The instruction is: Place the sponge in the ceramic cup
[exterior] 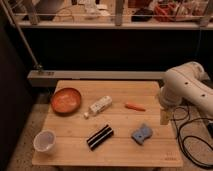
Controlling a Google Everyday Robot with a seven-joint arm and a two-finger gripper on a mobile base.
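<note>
The blue-grey sponge (141, 134) lies flat on the wooden table (120, 91), near the front right. Far from it, at the front left corner, stands the small white ceramic cup (44, 140), upright and with nothing in it. My gripper (163, 118) hangs at the table's right edge below the white arm (186, 87). It is a little behind and to the right of the sponge, apart from it, open and holding nothing.
An orange-red bowl (66, 100) sits at the back left. A white bottle (99, 106) lies on its side mid-table, with a small orange carrot-like piece (134, 106) to its right. A black striped block (100, 137) lies between cup and sponge. Black cables (192, 142) trail on the floor at right.
</note>
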